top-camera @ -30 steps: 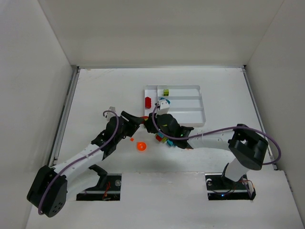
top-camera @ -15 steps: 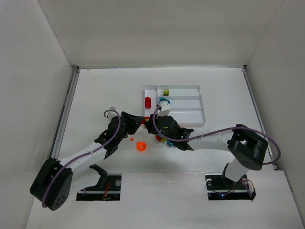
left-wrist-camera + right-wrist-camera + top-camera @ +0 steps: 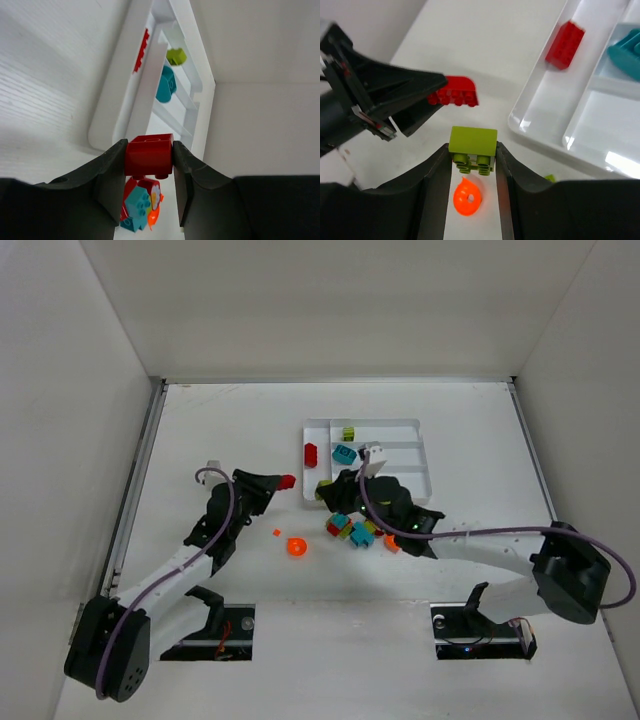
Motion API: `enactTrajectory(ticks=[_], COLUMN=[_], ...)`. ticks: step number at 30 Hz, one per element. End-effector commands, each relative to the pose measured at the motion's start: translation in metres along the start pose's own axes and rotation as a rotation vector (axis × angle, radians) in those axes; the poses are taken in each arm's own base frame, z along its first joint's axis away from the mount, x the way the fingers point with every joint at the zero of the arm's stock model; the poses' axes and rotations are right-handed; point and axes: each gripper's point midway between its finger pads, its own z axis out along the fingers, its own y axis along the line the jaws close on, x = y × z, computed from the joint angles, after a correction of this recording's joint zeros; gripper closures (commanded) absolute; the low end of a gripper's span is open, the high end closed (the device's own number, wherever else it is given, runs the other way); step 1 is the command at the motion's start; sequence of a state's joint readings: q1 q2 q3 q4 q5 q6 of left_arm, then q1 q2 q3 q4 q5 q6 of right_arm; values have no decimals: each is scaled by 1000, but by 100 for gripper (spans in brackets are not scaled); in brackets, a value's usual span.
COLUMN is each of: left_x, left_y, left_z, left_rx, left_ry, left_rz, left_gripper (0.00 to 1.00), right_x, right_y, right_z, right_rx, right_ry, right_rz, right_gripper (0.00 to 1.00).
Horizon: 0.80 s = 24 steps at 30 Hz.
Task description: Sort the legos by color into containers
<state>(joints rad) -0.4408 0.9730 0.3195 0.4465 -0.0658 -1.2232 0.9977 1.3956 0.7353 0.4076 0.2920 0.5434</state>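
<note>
From the right wrist, the white tray (image 3: 535, 112) runs off the top and right edges, and a teal brick (image 3: 626, 56) inside is cut by the right edge. The right gripper (image 3: 472, 151) covers both sides of its yellow-green brick (image 3: 473, 139); a green scrap (image 3: 550, 177) behind one finger is mostly hidden. From the left wrist, the left gripper (image 3: 149, 149) and its red brick (image 3: 149, 157) block part of the loose pile (image 3: 139, 207). From above, an orange speck (image 3: 277, 532) — too small to identify.

White arm links (image 3: 165, 575), black joint housings (image 3: 570, 580), purple cables (image 3: 480, 531) alongside; black gripper fingers (image 3: 110, 175), matte, seemingly plastic.
</note>
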Motion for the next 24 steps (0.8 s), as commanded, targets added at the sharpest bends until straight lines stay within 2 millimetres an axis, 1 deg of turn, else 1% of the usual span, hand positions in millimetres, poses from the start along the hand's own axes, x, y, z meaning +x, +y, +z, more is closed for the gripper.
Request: enactTrajectory(ticks=[1, 3, 4, 6, 8, 10, 13, 14, 17, 21, 24], left_x=[-23, -26, -24, -17, -10, -3, 6, 7, 11, 14, 16], left_y=[-2, -5, -6, -12, -18, -25, -32, -34, -37, -41, -42], left_z=[-5, -7, -7, -6, -4, -1, 5, 7, 17, 33, 44], left_rx=[26, 37, 41, 54, 65, 75, 80, 80, 69, 59, 51], left_ry=[-66, -74, -70, -54, -35, -14, 8, 7, -5, -23, -32], left_rz=[46, 65, 81, 110, 136, 176, 239, 255, 310, 368, 382], left_gripper=[90, 90, 89, 89, 89, 88, 88, 88, 88, 88, 88], right_x=[-39, -59, -72, -90, -104, -115, -130, -134, -130, -124, -120], right_y=[-9, -38, -59, -94, -127, -156, -194, -203, -223, -231, -233], right_z=[-9, -5, 2, 17, 35, 52, 72, 78, 93, 113, 125], right_rx=[-28, 47, 106, 205, 296, 368, 450, 470, 515, 528, 529], right_ry=[-87, -125, -147, -172, -190, -198, -211, -211, -175, -155, -152], right_rz=[59, 73, 87, 113, 122, 130, 162, 170, 212, 251, 294], right_gripper=[76, 76, 76, 76, 76, 76, 75, 74, 73, 72, 70])
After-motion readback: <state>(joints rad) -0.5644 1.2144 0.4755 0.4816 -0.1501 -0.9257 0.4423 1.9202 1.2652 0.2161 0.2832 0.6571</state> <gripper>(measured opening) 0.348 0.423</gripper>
